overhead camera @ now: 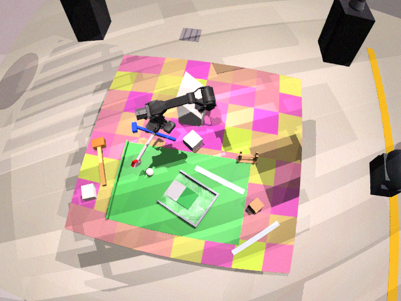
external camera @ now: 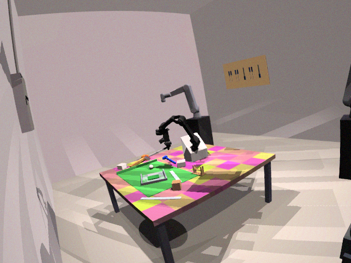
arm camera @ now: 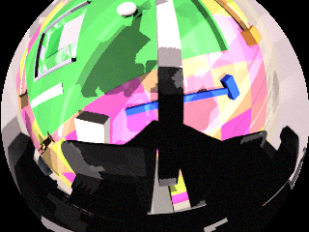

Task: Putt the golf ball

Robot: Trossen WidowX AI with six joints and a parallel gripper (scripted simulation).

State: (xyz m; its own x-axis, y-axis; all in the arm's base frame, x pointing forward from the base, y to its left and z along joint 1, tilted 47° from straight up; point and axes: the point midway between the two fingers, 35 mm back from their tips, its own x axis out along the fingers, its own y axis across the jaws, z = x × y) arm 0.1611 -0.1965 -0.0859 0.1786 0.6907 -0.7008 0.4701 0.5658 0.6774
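Observation:
My gripper (overhead camera: 154, 130) (external camera: 166, 146) (arm camera: 164, 124) is shut on the grip end of the red putter (overhead camera: 143, 151) (arm camera: 166, 15). The white shaft slopes down to its red head (overhead camera: 135, 163), which hangs low over the back left corner of the green mat (overhead camera: 139, 204). The white golf ball (overhead camera: 149, 172) (external camera: 151, 166) (arm camera: 126, 8) lies on the mat just right of the head, not touching it. The raised green (overhead camera: 187, 198) (external camera: 153, 176) (arm camera: 61, 39), with a grey frame and a pale ramp patch, sits in the mat's middle, beyond the ball.
A blue putter (overhead camera: 160, 134) (arm camera: 200, 97) lies under the gripper. An orange mallet (overhead camera: 101, 165) and a white cube (overhead camera: 88, 190) lie left of the mat. Another white cube (overhead camera: 192, 140), a white bar (overhead camera: 219, 179), a small wooden fence (overhead camera: 247, 158) and an orange cube (overhead camera: 255, 205) lie to the right.

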